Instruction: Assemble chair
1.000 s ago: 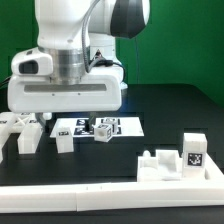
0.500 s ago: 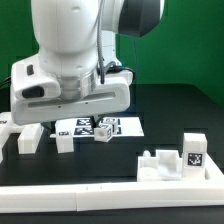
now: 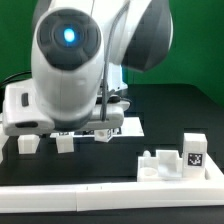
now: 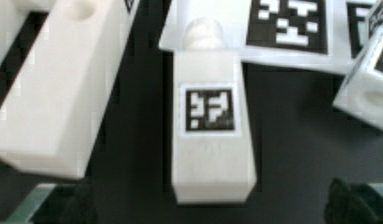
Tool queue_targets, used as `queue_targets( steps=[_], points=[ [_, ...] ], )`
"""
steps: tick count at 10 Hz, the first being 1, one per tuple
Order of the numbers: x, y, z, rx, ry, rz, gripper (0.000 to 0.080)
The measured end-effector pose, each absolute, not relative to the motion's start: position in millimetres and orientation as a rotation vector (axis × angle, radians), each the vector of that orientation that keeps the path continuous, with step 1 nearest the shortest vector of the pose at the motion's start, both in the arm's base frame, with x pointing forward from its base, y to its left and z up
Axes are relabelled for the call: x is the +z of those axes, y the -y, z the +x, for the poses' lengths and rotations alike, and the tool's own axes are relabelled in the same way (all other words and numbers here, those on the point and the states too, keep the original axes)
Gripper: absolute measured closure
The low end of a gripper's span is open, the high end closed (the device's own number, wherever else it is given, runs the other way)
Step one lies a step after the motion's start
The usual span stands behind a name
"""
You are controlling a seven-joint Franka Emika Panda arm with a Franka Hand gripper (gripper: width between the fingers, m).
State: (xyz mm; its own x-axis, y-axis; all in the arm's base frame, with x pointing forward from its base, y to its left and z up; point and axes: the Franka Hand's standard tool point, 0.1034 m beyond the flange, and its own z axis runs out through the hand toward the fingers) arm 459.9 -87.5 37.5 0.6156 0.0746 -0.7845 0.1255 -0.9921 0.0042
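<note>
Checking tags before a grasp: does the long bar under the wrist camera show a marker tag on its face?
Yes, the long bar carries one black-and-white square tag near its middle.

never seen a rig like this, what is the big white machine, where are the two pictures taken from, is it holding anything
It is a robot arm that builds a chair from loose parts. One picture comes from a camera off the arm, the other from a camera on its wrist. On the black table lie white chair pieces with black-and-white square tags, such as a tagged block and, in the wrist view, a long bar. The flat sheet of tags is the marker board, not furniture. The pincer is open over the bar and holds nothing.
</note>
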Motion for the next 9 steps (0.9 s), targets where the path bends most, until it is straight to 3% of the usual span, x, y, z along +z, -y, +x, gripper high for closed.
queue_targets(
  steps=[3, 9],
  points=[
    [34.6, 89, 461, -1.349, -0.166, 2.765, 0.015],
    [9.7, 89, 438, -1.415, -0.027, 2.685, 0.015]
  ],
)
